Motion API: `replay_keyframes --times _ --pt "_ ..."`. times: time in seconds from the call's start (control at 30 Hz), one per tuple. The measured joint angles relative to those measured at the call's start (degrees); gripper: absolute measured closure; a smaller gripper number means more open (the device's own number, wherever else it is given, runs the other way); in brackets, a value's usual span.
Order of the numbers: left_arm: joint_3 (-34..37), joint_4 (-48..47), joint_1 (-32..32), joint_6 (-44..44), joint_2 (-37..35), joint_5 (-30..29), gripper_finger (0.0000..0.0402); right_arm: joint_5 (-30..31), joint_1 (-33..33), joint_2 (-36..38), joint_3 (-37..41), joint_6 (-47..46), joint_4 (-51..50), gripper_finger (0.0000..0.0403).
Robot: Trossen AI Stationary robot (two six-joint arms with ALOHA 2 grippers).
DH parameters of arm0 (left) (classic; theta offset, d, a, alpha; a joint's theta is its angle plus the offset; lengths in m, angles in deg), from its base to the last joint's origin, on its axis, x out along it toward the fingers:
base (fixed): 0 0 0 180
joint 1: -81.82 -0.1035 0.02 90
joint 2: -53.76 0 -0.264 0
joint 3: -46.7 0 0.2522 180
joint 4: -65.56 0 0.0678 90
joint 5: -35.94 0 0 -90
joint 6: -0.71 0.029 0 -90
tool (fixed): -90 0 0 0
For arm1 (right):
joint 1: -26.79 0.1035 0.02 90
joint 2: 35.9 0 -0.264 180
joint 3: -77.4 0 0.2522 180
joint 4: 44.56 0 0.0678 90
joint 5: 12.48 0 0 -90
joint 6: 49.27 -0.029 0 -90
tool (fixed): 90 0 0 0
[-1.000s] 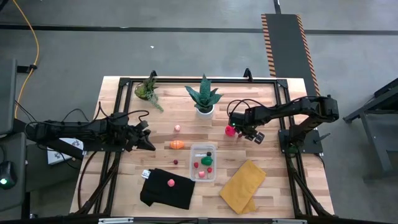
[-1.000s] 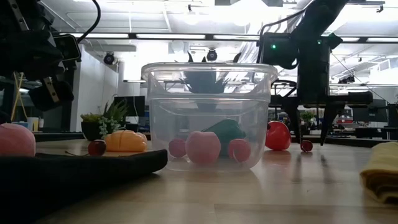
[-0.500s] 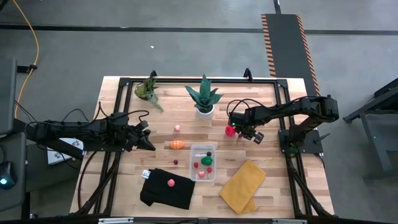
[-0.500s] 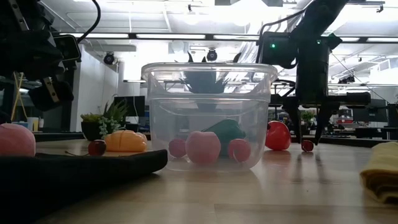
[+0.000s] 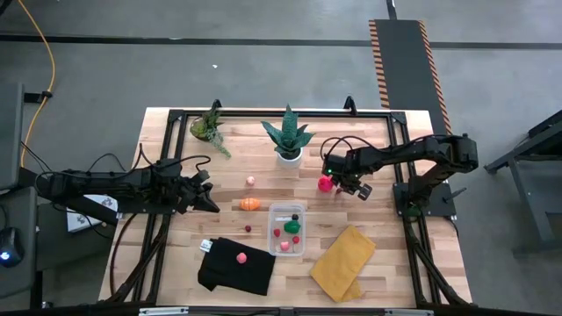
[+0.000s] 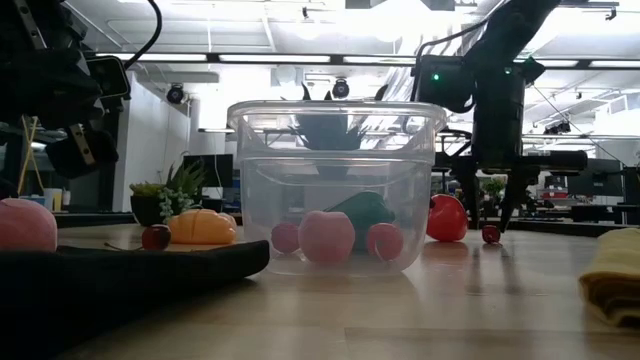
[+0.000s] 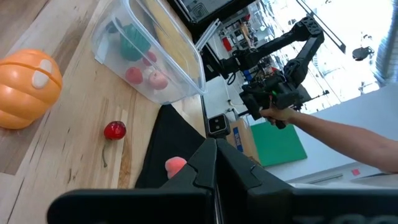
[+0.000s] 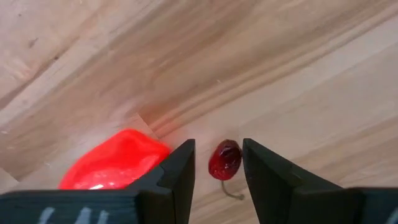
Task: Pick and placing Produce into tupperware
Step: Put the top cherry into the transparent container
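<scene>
We see the clear tupperware (image 5: 287,228) just below the centre of the high view, holding a green piece (image 5: 292,226) and small red and pink pieces (image 5: 284,245). The rest of the produce lies around it on the wooden tabletop (image 5: 386,254): an orange piece (image 5: 250,204) to its upper left, a small dark red one (image 5: 248,229) at its left, a pink one (image 5: 251,181) higher up, and another pink piece (image 5: 241,257) on the black cloth (image 5: 235,268) at lower left.

To the upper right of the tupperware sits a bright red piece (image 5: 325,183), and just beside it a dark red cherry-like piece (image 8: 224,160) — the right wrist view shows it lying on the wood between the two spread fingers (image 8: 176,174) of the right hand (image 5: 340,186), which has not closed on it. In the low view that hand (image 6: 490,215) stands over the small fruit (image 6: 490,234), right of the container (image 6: 335,185).

The left hand (image 5: 211,204) rests at centre left of the high view — fingers clenched together, grasping nothing.

A yellow cloth (image 5: 343,262) lies at lower right, with two potted plants (image 5: 287,136) along the top edge of the tabletop. In the left wrist view a person's hand (image 7: 275,115) shows in the room beyond.
</scene>
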Motion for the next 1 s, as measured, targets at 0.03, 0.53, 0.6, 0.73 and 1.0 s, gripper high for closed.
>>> replay_keyframes --times 0.03,0.53,0.6,0.73,1.0 --pt "0.0 0.0 0.0 0.0 0.0 0.0 0.0401 -0.2 -0.1 0.0 0.0 0.0 0.0 0.0280" --pt "0.0 0.0 0.0 0.3 0.0 0.0 0.0401 -1.6 0.0 -0.3 0.0 -0.6 -0.5 0.0280" --pt "0.0 0.0 0.0 0.4 0.0 0.0 0.0401 -2.3 0.0 -1.0 0.0 -0.2 -0.2 0.0280" --pt "0.0 0.0 0.0 0.4 0.0 0.0 0.0401 -1.5 0.0 -1.9 0.0 0.4 1.0 0.0280" --pt "0.0 0.0 0.0 0.4 0.0 0.0 0.0401 -1.9 0.0 -2.0 0.0 0.6 1.3 0.0281"
